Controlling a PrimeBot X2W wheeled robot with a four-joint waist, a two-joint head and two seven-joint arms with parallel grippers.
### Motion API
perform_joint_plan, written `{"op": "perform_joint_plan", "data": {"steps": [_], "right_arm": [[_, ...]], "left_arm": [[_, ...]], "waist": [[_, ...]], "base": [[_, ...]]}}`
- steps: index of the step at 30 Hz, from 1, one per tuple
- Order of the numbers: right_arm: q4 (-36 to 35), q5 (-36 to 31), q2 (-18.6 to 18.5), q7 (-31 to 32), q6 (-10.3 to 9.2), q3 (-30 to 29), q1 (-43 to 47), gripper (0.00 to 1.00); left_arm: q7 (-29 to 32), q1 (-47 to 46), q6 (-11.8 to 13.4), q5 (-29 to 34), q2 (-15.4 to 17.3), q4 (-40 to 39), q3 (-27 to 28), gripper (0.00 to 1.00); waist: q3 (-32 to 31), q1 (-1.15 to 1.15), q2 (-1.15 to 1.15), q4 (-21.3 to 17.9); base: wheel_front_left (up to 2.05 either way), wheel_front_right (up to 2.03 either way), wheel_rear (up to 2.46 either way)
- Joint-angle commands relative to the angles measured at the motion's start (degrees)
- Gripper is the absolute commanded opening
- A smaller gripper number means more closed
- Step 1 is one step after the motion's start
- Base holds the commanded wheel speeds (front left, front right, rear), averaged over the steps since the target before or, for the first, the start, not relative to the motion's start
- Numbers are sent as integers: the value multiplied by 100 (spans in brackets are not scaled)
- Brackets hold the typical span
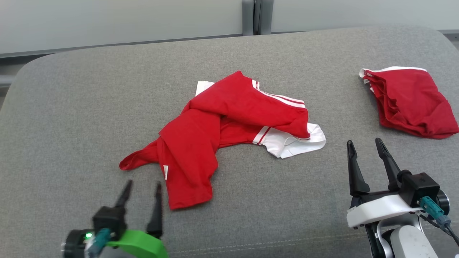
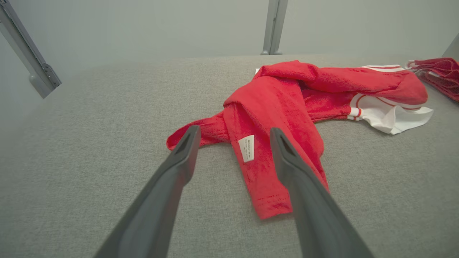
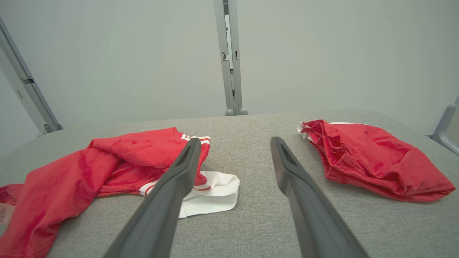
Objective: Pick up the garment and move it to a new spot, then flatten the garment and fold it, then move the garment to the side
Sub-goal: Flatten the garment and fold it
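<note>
A crumpled red garment (image 1: pixel 222 122) with white striped trim lies in the middle of the grey padded table (image 1: pixel 71 107). Its white care label faces up near the front edge of the cloth. My left gripper (image 1: pixel 143 184) stands open just in front of the garment's near-left end, empty. In the left wrist view the garment (image 2: pixel 287 107) lies between and beyond the open left gripper (image 2: pixel 233 134). My right gripper (image 1: pixel 364 143) stands open and empty on the right, apart from the cloth. The right wrist view has the garment (image 3: pixel 107 161) at the left of the open right gripper (image 3: pixel 235 143).
A second red garment (image 1: pixel 408 100), folded into a bundle, lies at the table's back right, also seen in the right wrist view as the folded bundle (image 3: pixel 373 161). Grey wall panels and a metal post (image 1: pixel 256 16) stand behind the table.
</note>
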Motion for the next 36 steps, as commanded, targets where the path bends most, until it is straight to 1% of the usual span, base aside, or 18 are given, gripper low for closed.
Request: {"op": "perform_joint_plan", "data": {"steps": [1,4,8,10,12,13,19,21,22,23,24,28,31,33,36], "right_arm": [[-23,-28,-17,12,-3,-10,-33,100],[-32,-44,-16,18,-3,17,-76,100],[-33,-8,-17,24,-3,78,-120,100],[-22,17,-17,23,-3,94,-140,100],[-28,23,-17,19,-3,87,-157,100],[-34,33,-17,16,-3,68,-156,100],[-45,76,-17,-3,-3,42,-208,100],[-49,71,-16,-7,-3,37,-229,100],[-49,73,-16,-9,-3,36,-235,100],[-50,76,-16,-13,-3,30,-242,100],[-53,77,-16,-15,-3,20,-248,100],[-57,81,-16,-17,-3,-11,-256,100],[-57,93,-16,-18,-3,-45,-254,100],[-64,105,-16,-21,-3,-62,-259,100],[-56,112,-17,-24,-3,-70,-297,100]], "left_arm": [[231,-150,-165,-49,-40,35,-202,100],[723,-288,-474,-118,-155,91,-603,100],[1202,-526,-723,-104,-226,288,-950,100],[1329,-633,-784,-76,-256,428,-1046,100],[1357,-769,-764,12,-234,560,-1087,100],[1376,-808,-798,-10,-257,629,-1106,100],[1710,-1145,-985,76,-142,1057,-1248,100],[1768,-1229,-959,139,-122,1198,-1284,100],[1729,-1274,-927,167,-137,1230,-1277,91],[1658,-1343,-873,203,-155,1251,-1249,50],[1611,-1383,-851,219,-171,1286,-1233,0],[1469,-1485,-802,276,-150,1292,-1180,0],[1367,-1571,-781,299,-75,1183,-1108,0],[1272,-1634,-752,326,-12,1024,-1053,0],[1167,-1766,-652,400,173,698,-893,0]], "waist": [[33,0,0,8],[102,0,0,3],[205,0,0,-57],[260,0,0,-105],[316,0,0,-148],[341,0,0,-160],[491,0,0,-236],[531,0,0,-250],[547,0,0,-253],[563,0,0,-254],[579,0,0,-253],[616,0,0,-234],[629,0,0,-200],[636,0,0,-179],[650,0,0,-153]], "base": [[0,0,0],[0,0,0],[0,0,0],[0,0,0],[0,0,0],[0,0,0],[0,0,0],[0,0,0],[0,0,0],[0,0,0],[0,0,0],[0,0,0],[0,0,0],[0,0,0],[0,0,0]]}}
